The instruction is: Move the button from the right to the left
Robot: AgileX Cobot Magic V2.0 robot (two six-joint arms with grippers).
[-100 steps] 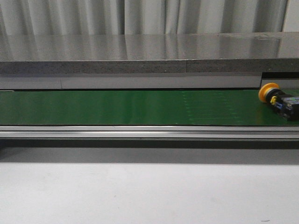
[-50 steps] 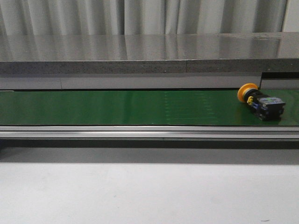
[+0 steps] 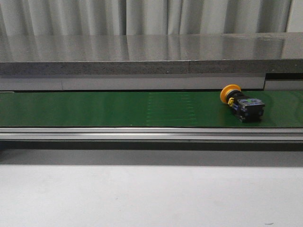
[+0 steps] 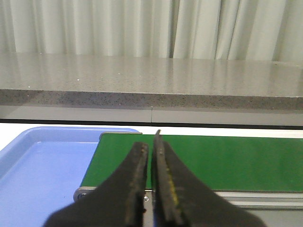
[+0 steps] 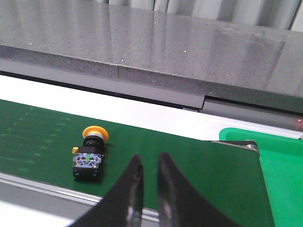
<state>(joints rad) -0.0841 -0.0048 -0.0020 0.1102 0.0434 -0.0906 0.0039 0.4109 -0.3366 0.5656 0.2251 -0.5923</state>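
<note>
- Your left fingers (image 4: 152,189) are pressed nearly together, holding nothing, over the green belt (image 4: 227,161) end beside the blue tray (image 4: 33,165).
- Your right fingers (image 5: 147,189) sit slightly parted, empty, well clear of the button (image 5: 89,153).
- The button (image 3: 242,103) lies on its side on the belt (image 3: 118,109), toward its right end.
- Grey stone worktop (image 3: 142,52) runs behind the belt.

One button (image 3: 241,103) was present, lying on one green conveyor belt (image 3: 118,109). One blue tray (image 4: 42,165) was visible in the left wrist view, and one green tray (image 5: 279,161) in the right wrist view. Two grippers were counted: the left gripper (image 4: 150,156) and the right gripper (image 5: 147,177). One grey bench (image 3: 142,194) filled the lower frame.
</note>
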